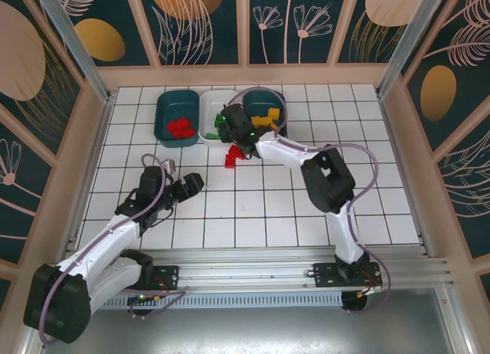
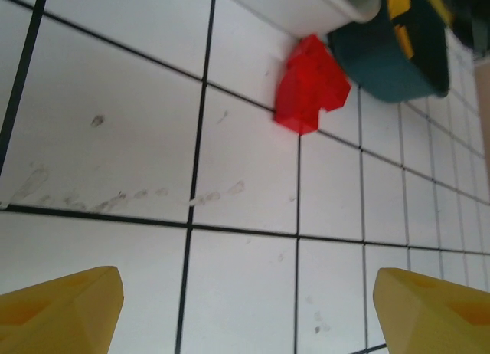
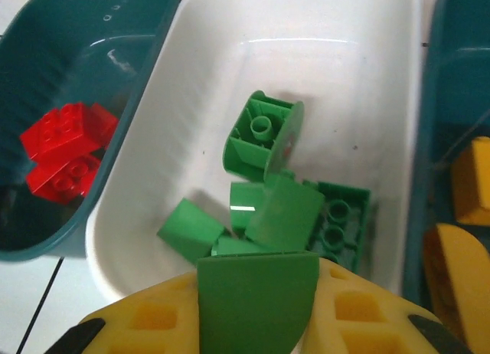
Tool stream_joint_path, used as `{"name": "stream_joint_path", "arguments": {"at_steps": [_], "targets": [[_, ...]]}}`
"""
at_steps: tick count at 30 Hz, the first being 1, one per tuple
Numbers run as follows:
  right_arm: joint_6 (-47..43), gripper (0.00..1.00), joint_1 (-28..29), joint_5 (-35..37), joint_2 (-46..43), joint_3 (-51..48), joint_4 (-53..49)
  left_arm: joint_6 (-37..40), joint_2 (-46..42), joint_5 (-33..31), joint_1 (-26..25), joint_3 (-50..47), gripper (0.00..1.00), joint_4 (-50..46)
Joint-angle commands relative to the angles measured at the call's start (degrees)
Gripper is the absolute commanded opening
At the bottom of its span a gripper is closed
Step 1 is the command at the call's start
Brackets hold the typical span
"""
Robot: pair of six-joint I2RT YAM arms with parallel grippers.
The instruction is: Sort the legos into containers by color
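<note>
the white tub (image 3: pixel 383 78) sits between teal tubs (image 3: pixel 92 47). over the white tub, the right gripper (image 3: pixel 256 312) is clamped on a green lego (image 3: pixel 256 281), above loose green legos (image 3: pixel 264 139). the left gripper (image 2: pixel 245 308) is spread apart, a red lego (image 2: pixel 310 86) ahead of it, just beside the white tub.

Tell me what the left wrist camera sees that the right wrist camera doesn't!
Left wrist, not right wrist: a loose red lego on the floor tiles, ahead of the left gripper, jaws open. Right wrist, not left wrist: green legos piled in the white tub, red legos in a teal tub, and one green lego pinched by the right gripper. Both: the white tub and the second teal tub holding yellow legos.
</note>
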Motion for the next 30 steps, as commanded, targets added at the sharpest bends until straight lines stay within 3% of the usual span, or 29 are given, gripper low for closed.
{"name": "stream_joint_path", "arguments": {"at_steps": [1,3,8,12,16,23,30], "targets": [[-2.38,0.23,-0.31,1.4,4.12,6.33,-3.14,3.53,0.49,-0.73,-0.34,1.03,0.85,-5.04],[-3.19,0.3,-0.48,1.83,6.29,9.99,-4.09,4.75,0.95,-0.37,-0.38,2.0,0.85,-6.19],[-4.67,0.58,-0.49,1.76,9.29,17.62,-8.04,6.83,4.82,-0.92,-2.11,5.77,0.84,-7.47],[-5.14,0.63,-0.13,5.39,3.64,13.64,-7.26,8.07,9.65,-3.87,-5.02,9.98,0.85,-8.52],[-4.09,0.63,-0.3,9.6,-7.81,-0.32,-3.03,10.08,16.82,-9.52,-9.45,16.44,0.84,-10.92],[2.19,0.64,-4.3,7.22,-28.86,-30.94,2.86,12.88,31.87,-12.34,-14.07,27.38,0.83,-9.97],[4.61,0.64,-8.7,5.91,-41.24,-46.47,1.36,14.62,45.38,-14.72,-14.44,37.49,0.77,-8.3]]}}
